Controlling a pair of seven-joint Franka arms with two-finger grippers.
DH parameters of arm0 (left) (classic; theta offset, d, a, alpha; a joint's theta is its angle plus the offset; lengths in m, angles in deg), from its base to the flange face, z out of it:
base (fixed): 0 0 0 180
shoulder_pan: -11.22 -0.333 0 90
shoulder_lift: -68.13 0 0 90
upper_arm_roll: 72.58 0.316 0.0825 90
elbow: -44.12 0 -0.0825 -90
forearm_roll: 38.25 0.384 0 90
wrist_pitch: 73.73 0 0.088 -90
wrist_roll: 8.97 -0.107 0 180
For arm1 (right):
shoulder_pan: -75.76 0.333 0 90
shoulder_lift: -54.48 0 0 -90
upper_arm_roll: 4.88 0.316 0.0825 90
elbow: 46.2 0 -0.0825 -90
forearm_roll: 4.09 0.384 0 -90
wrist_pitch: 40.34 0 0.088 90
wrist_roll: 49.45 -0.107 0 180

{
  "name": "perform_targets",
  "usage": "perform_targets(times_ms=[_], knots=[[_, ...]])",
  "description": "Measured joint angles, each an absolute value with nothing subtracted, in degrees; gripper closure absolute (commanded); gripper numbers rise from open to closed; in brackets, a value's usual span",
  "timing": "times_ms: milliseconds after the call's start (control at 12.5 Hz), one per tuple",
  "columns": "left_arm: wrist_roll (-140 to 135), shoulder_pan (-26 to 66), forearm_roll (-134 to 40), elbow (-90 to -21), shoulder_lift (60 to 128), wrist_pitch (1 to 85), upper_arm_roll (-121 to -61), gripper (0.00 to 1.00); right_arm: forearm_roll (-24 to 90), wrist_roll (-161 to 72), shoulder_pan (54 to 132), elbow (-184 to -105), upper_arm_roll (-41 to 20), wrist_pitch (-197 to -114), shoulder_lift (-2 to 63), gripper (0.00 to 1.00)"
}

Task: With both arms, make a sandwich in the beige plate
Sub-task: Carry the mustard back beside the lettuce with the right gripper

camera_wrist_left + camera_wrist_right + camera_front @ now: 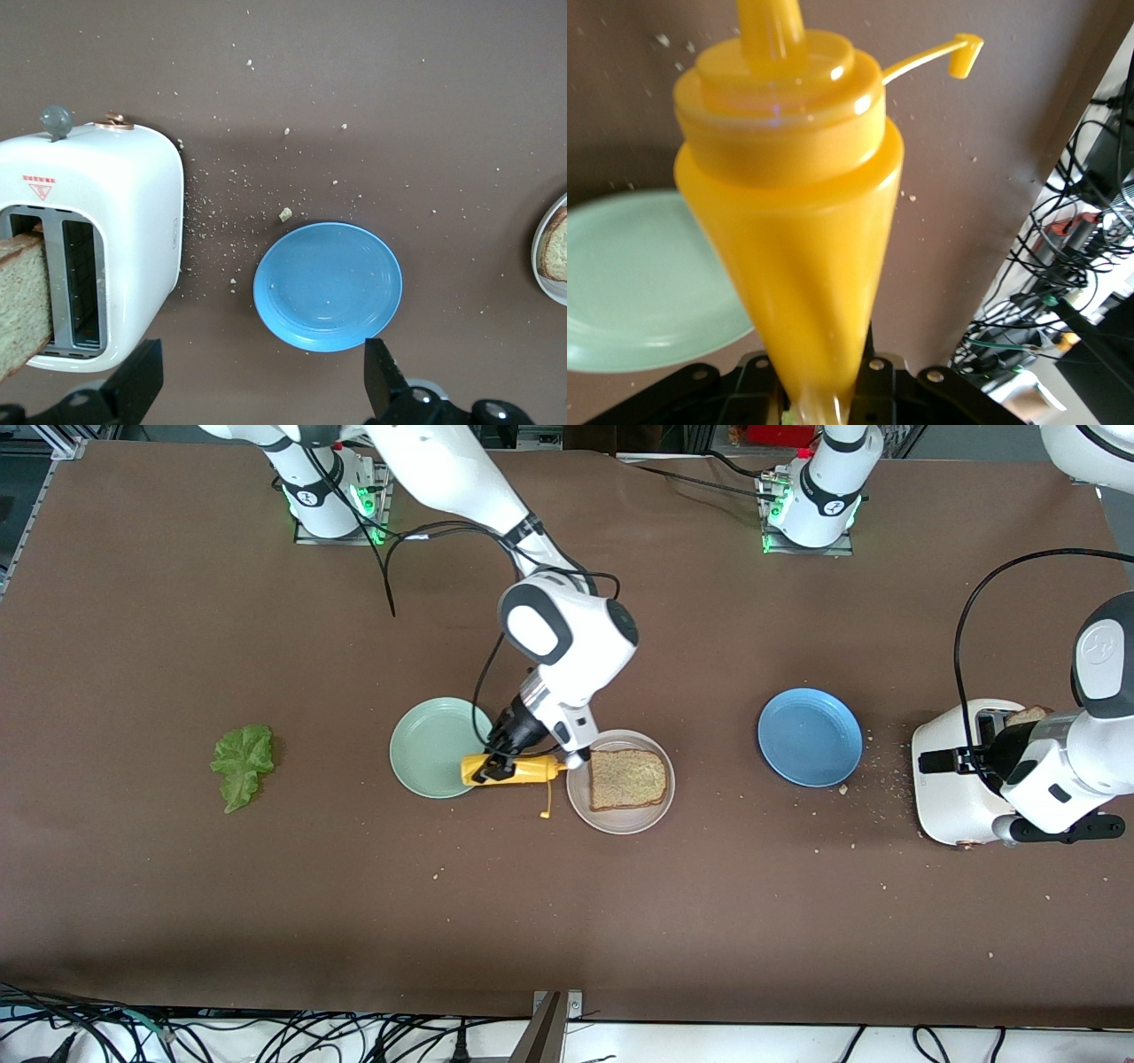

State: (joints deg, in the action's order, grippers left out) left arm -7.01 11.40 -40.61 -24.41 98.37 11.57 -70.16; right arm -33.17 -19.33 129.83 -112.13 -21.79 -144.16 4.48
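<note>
The sandwich is only begun. One slice of brown bread (pixel 627 779) lies flat in the beige plate (pixel 620 821), and nothing is on top of it yet. The lettuce leaf (pixel 242 764) lies on the bare table toward the right arm's end, well apart from the plate. A second bread slice (pixel 19 301) stands in a slot of the white toaster (pixel 133 221) at the left arm's end. By my reading, sauce, lettuce and the top slice are all left to do.

The right gripper (pixel 498 762) is clamped on a yellow squeeze bottle (pixel 512 769), held on its side with its nozzle pointing at the beige plate's rim and its cap dangling. It hangs over the gap between the beige plate and the mint-green plate (pixel 425 748), which is empty. The blue plate (pixel 328 285) is empty too, with crumbs around it.

The left gripper (pixel 266 390) hovers beside the toaster with its fingers spread wide, holding nothing.
</note>
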Motion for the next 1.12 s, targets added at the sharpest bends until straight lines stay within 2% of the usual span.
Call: perform_targets(times_ms=[639, 1119], knots=[[-7.01, 11.45, -40.60, -24.47, 98.37, 11.56, -70.20, 0.00, -2.54, 9.38, 112.88, -112.65, -21.81, -143.91, 13.78, 1.00], [-7.01, 11.45, -40.59, -24.49, 98.37, 11.55, -70.23, 0.00, 15.97, 25.74, 103.34, -121.26, -21.84, -143.68, 19.25, 1.00]])
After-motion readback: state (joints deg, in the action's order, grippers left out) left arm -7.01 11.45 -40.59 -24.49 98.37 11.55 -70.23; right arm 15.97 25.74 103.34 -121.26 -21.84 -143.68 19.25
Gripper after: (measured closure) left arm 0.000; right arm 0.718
